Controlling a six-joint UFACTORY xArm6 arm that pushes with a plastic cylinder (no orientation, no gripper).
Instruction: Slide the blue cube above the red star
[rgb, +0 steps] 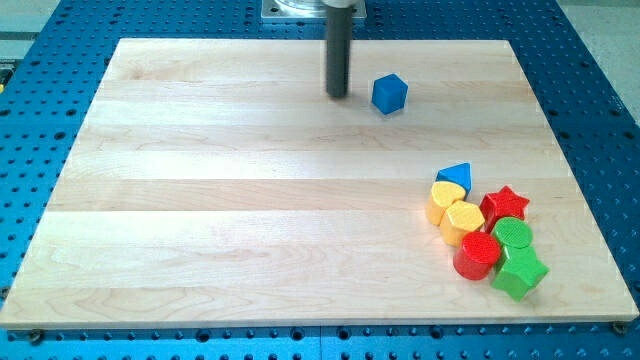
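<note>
The blue cube (389, 94) sits near the view's top, right of centre. The red star (505, 204) lies at the view's lower right, at the top right of a cluster of blocks. My tip (338, 95) rests on the board just left of the blue cube, with a small gap between them. The cube is far up and to the left of the star.
The cluster at the lower right holds a blue triangle (456, 176), a yellow heart (447, 198), a yellow hexagon (464, 220), a red cylinder (477, 254), a green cylinder (513, 234) and a green star (519, 272). The wooden board (250, 200) lies on a blue perforated table.
</note>
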